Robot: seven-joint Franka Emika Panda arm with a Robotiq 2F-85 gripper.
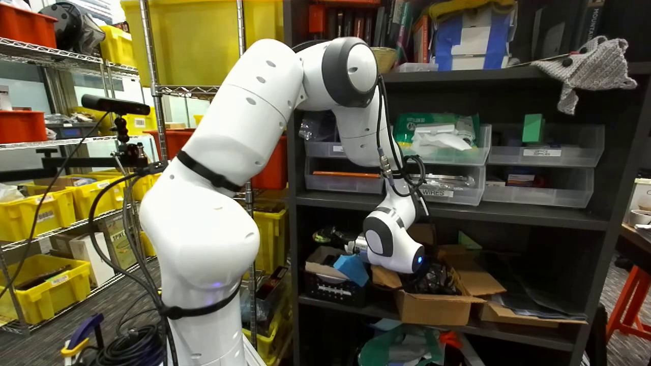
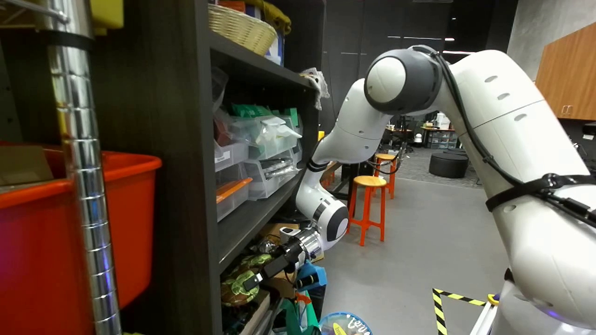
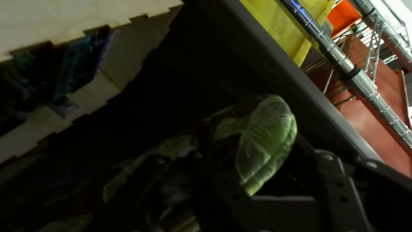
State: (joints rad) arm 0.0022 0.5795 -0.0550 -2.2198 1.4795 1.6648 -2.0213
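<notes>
My gripper point(image 2: 260, 278) reaches into a lower bay of the dark shelf in an exterior view. A green and brown leaf-patterned soft thing point(image 2: 243, 292) lies right at its fingertips. In the wrist view the two dark fingers point(image 3: 254, 141) stand apart, with the light green edge of the patterned thing point(image 3: 268, 138) showing between them. A dark gap shows between that edge and the right finger. The left finger overlaps the thing; contact is too dark to tell. In an exterior view the fingers are mostly lost in shadow, and a bit of the patterned thing point(image 1: 321, 236) shows there.
A shelf board point(image 1: 457, 211) with clear plastic bins point(image 1: 442, 185) lies above the gripper. The shelf's side panel point(image 2: 186, 186) stands close beside it. A blue piece point(image 1: 352, 268), a black basket point(image 1: 333, 291) and an open cardboard box point(image 1: 432, 307) sit below and beside the wrist.
</notes>
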